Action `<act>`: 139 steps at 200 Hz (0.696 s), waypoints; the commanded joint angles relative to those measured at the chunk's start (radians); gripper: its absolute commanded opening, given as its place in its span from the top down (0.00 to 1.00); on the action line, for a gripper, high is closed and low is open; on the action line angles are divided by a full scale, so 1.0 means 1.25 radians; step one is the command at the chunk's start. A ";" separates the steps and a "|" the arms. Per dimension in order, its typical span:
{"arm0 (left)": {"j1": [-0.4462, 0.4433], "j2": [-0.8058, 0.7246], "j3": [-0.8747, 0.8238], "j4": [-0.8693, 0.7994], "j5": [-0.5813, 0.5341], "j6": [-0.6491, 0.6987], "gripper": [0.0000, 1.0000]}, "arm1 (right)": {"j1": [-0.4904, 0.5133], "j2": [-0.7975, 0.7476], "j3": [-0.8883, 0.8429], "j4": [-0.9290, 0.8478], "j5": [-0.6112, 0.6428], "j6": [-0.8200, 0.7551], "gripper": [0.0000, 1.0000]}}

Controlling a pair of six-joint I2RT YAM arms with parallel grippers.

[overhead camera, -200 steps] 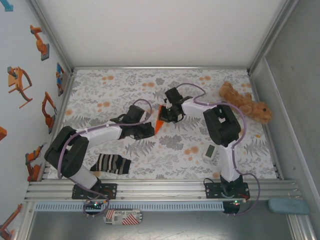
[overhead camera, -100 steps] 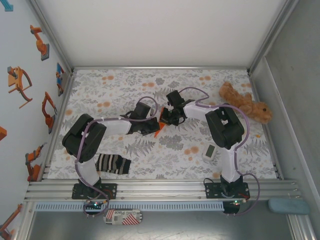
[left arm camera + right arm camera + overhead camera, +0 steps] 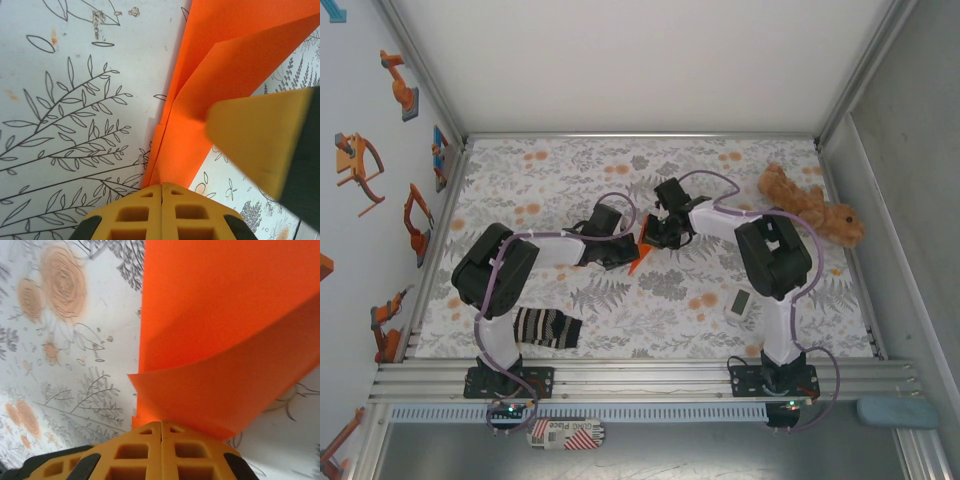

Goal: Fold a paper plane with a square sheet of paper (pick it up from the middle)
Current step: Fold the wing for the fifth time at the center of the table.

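The square sheet of paper (image 3: pixel 637 262) is bright orange and folded into a narrow pointed shape, held just above the flowered cloth at mid-table. My left gripper (image 3: pixel 626 251) is shut on its lower left side. In the left wrist view the creased paper (image 3: pixel 225 65) runs up and right from my shut left gripper (image 3: pixel 161 186), with the other arm's yellow finger (image 3: pixel 260 140) beside it. My right gripper (image 3: pixel 653 238) is shut on the upper right end. In the right wrist view a curved flap of the paper (image 3: pixel 225 340) rises out of my shut right gripper (image 3: pixel 161 424).
A brown plush toy (image 3: pixel 812 208) lies at the right rear of the cloth. A striped black-and-white sock (image 3: pixel 546 328) lies near the left arm's base. A small white device (image 3: pixel 740 303) sits beside the right arm. Metal frame walls close in both sides.
My left arm swung in toward the right gripper and its jaws closed on the paper's lower side. The right gripper stayed nearly in place with the paper.
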 commanded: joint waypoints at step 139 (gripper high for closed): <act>0.000 0.032 -0.009 -0.092 -0.006 -0.007 1.00 | -0.063 0.098 0.160 -0.109 -0.048 -0.287 0.95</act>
